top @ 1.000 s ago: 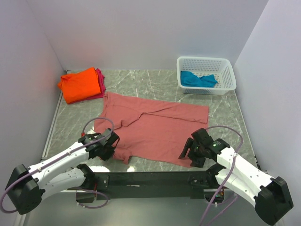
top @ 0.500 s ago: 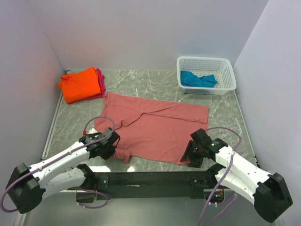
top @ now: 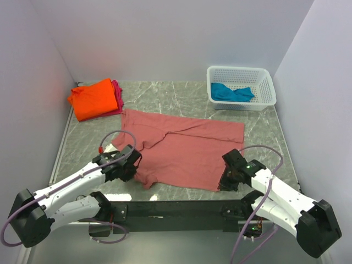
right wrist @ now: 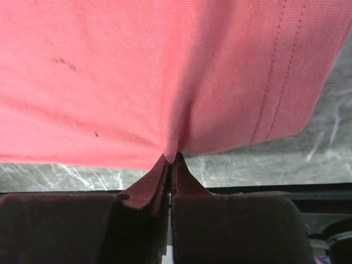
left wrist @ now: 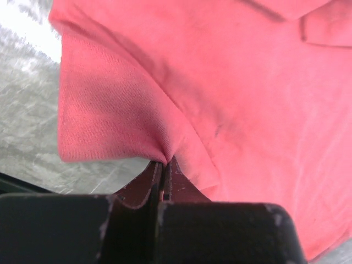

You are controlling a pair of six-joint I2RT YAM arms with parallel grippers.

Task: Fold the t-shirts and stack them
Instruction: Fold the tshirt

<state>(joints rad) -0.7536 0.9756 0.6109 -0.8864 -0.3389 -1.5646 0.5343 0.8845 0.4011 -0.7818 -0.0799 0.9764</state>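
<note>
While the salmon-pink t-shirt [top: 181, 151] lies spread on the marble table [top: 165, 99], both grippers are pinched fully closed on its near edge. The left gripper [left wrist: 164, 165] clamps a pucker of cloth, the sleeve spreading just left of its fingers [left wrist: 140, 190]. The right gripper [right wrist: 171, 159] nips the hem, the stitched side edge just right of its fingers [right wrist: 146, 192]. Far beyond the left fingers the orange t-shirt [top: 94, 99] sits on the magenta t-shirt [top: 117, 93]. Far beyond the right fingers the teal t-shirt [top: 231, 92] lies in the white basket [top: 269, 91].

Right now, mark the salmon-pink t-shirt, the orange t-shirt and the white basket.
salmon-pink t-shirt [top: 187, 148], top external view, middle of its body
orange t-shirt [top: 94, 99], top external view, centre of the folded top
white basket [top: 242, 105], top external view, near wall
</note>
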